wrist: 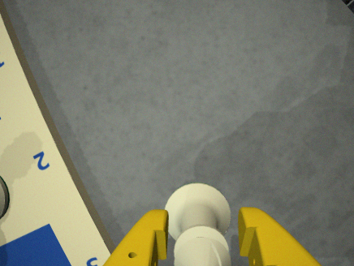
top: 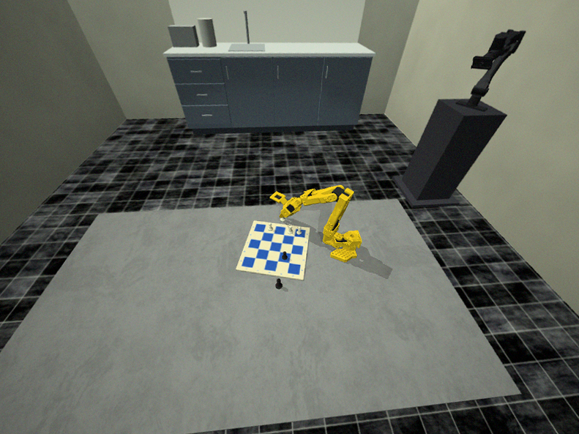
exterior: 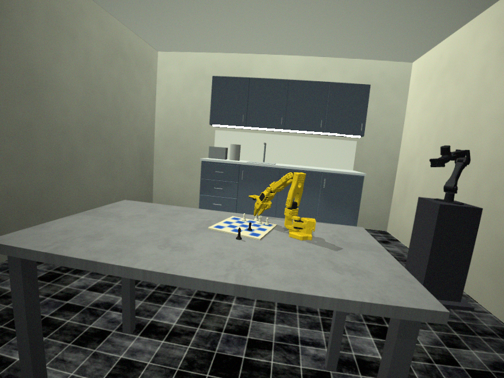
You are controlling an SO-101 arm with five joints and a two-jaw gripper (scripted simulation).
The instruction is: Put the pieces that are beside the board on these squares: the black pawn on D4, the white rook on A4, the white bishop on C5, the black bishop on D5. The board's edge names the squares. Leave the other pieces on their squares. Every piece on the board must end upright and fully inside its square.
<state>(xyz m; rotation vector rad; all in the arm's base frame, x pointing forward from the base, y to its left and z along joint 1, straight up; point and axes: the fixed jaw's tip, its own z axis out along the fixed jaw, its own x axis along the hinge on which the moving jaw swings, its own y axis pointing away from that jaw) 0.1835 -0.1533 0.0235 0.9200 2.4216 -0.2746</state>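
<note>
Because the small white bishop-like chess piece (wrist: 199, 244) is standing off the cream-and-blue checkered board (wrist: 40, 237), the yellow tool (wrist: 202, 263) is straddling it at lower centre, its narrow jaws not gripping yet.

I see the white bishop (wrist: 199, 247) upright on the grey table top, just off the numbered edge of the board (wrist: 51, 194) near the "3"; it has a round base, a slit head and a small knob on top. The board (top: 270, 273) lies flat, checkered blue and cream with a cream border. A black piece (top: 284, 255) stands upright on a square toward the near side. Another black piece (top: 277, 284) stands upright on the table just off the near edge. I can't make out either one's type. Three white pieces (top: 270, 226), (top: 290, 230), (top: 298, 232) stand along the far row.
</note>
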